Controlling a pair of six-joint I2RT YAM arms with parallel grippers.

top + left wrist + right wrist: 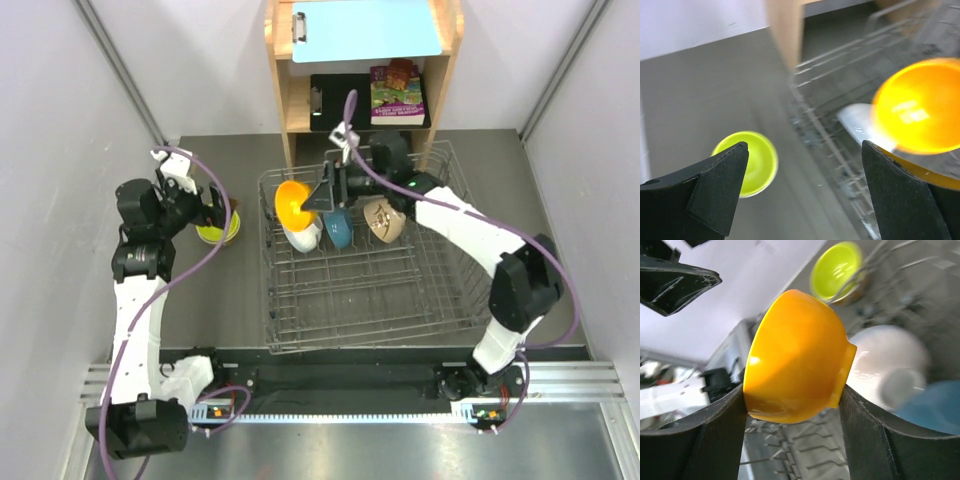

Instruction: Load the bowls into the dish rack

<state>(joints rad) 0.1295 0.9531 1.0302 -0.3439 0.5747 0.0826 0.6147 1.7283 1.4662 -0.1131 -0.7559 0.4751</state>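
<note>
- The right arm reaches from its base diagonally over the large silver wire dish rack [400,300], with its wrist held nearly level above the rack's far left part.
- The right tool [792,400] pinches the small round orange bowl [795,365], which is tipped on its side above the prongs.
- A white bowl [303,238], a blue bowl [338,229] and a beige speckled bowl [383,221] stand on edge in a row inside the rack; the white one is just beside the orange bowl.
- The left arm rises from its base and folds inward at the top.
- The left tool [804,152] is spread wide, hovering over the lime green bowl [747,162].
- That bowl sits on the grey counter [220,300], just outside the rack's left wall.
</note>
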